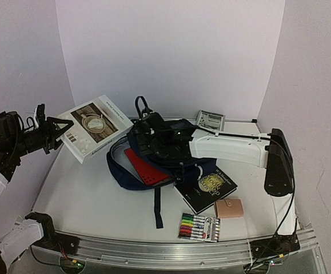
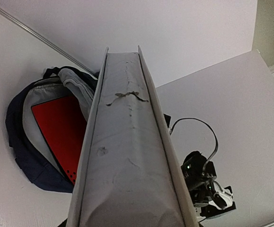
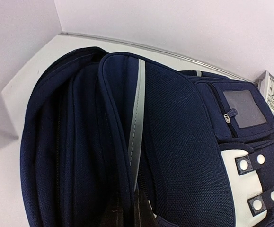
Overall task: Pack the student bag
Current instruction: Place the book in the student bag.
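Packing: left hand [image 1: 61, 130] clamps book [image 1: 94, 128] left of student bag [image 1: 122, 174]; right hand [image 1: 143, 137] clamps bag rim; next, insert book

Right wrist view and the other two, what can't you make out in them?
Right wrist view: the right gripper is cut off by the bottom edge, buried in the large navy-blue fabric backpack; open or shut unclear.
Left wrist view: the thick white book hides the left gripper.
Top view: the gold title on the black book is too small to read.
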You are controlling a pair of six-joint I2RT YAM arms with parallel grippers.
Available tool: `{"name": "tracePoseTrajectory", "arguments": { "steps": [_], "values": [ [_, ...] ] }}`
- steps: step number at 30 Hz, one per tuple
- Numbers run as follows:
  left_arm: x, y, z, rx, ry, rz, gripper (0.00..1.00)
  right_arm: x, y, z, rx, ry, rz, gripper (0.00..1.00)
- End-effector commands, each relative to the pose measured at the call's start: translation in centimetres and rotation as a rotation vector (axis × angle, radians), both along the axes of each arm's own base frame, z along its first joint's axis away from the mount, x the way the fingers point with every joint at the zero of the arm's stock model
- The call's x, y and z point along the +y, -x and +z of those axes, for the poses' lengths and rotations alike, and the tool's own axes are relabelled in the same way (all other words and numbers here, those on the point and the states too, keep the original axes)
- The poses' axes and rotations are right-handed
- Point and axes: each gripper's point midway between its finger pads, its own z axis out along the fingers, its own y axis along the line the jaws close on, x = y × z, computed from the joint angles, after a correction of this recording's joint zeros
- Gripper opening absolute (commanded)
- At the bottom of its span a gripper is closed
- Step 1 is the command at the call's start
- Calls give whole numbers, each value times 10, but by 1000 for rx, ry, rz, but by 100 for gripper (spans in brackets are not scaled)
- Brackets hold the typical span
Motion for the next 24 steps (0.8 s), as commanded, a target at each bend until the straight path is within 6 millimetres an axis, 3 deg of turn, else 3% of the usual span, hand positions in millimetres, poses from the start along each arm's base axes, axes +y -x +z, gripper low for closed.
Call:
{"name": "tracePoseTrajectory", "arguments": {
  "steps": [1,6,14,19,24],
  "values": [
    [-13,21,28,-157,12,-118,31,-27,-17,71,-54,-279,-82,0],
    [-13,29,16,-127,3,-119,31,-44,-20,94,-47,-417,-74,0],
    [0,29,-25,19,6,-8,31,-61,-25,111,-50,-575,-97,0],
    [-4,22,-52,103,80,-24,31,-55,-18,123,-48,-613,-39,0],
    [-15,9,-66,168,76,-111,31,-38,-6,130,-22,-642,77,0]
  ]
}}
